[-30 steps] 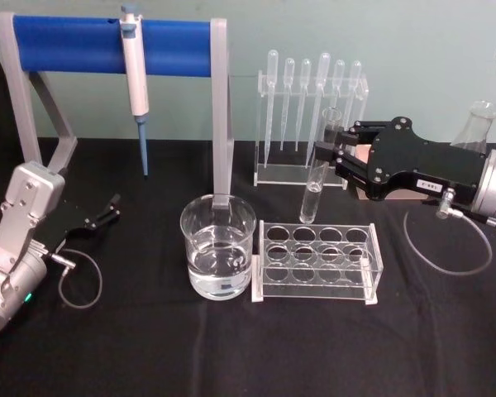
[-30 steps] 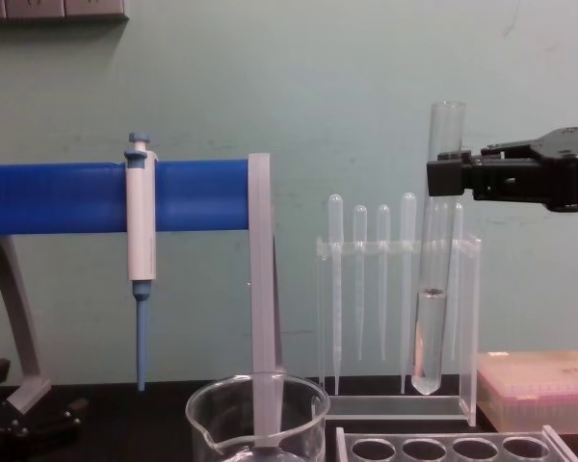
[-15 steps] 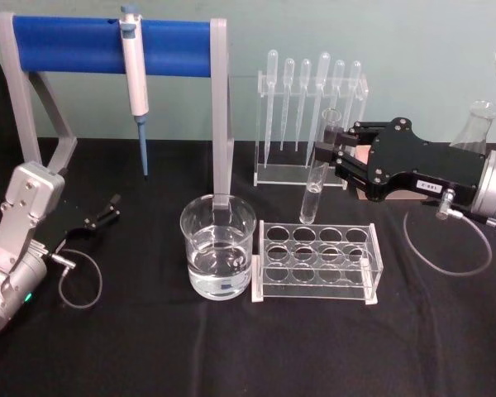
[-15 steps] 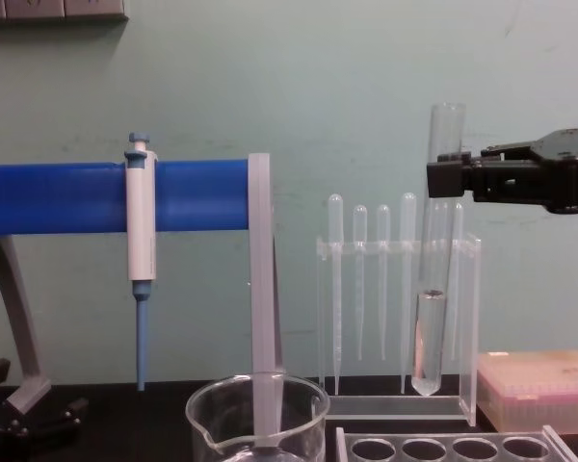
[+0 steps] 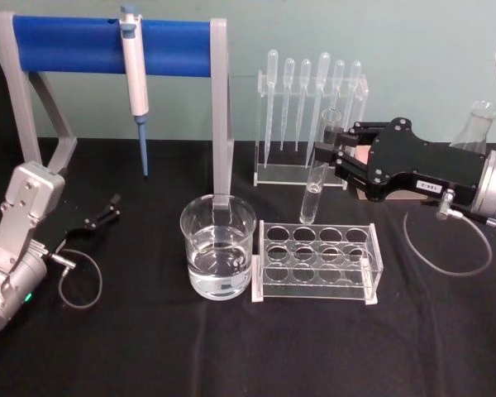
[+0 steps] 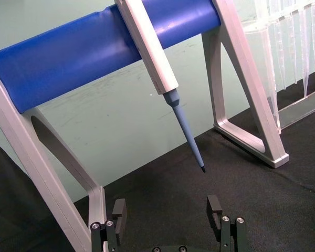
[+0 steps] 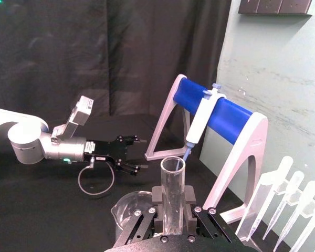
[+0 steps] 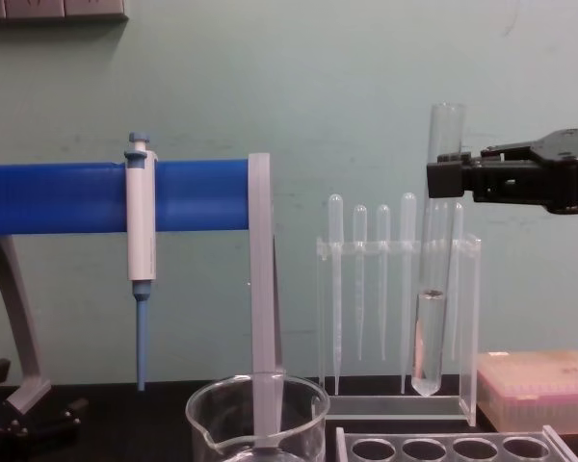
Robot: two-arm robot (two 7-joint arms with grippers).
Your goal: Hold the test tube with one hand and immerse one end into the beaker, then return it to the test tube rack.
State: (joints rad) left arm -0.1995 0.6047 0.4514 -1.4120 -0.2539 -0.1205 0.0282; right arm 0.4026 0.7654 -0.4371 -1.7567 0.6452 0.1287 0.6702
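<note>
Your right tool (image 5: 324,154) is clamped on the tube (image 5: 312,194), upright over the rack's (image 5: 318,260) far side (gripped near the rim). The dip seems next: carry it left over the beaker (image 5: 218,248), stay vertical, lower slowly. Your left tool (image 5: 107,208) lies parked, jaws apart.
</note>
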